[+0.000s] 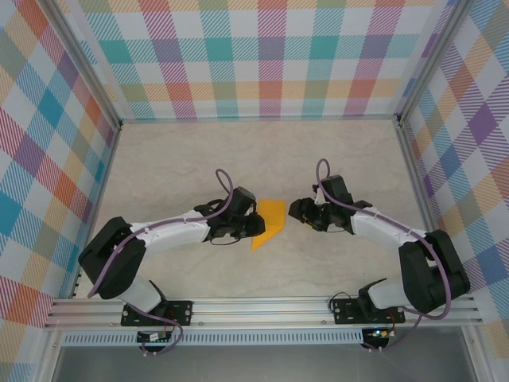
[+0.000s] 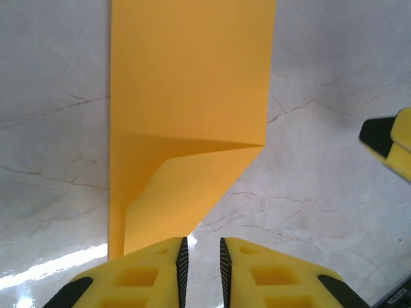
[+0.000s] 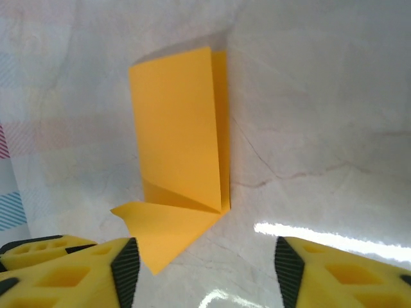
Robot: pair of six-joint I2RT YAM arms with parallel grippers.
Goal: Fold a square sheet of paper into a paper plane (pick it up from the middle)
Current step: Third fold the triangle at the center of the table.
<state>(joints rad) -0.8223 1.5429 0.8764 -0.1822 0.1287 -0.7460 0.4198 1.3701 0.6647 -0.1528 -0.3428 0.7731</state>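
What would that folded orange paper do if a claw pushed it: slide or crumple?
The folded paper looks thin and light, so it would probably skid across the glossy table. Its loose corner flap suggests it may bend rather than push cleanly.

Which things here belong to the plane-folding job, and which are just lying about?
Job:
- sheet of paper, orange-yellow, partly folded
- left gripper, jaws slightly apart
- right gripper, jaws wide apart

Just surroundings:
- marbled tabletop
- checked walls
- aluminium rail
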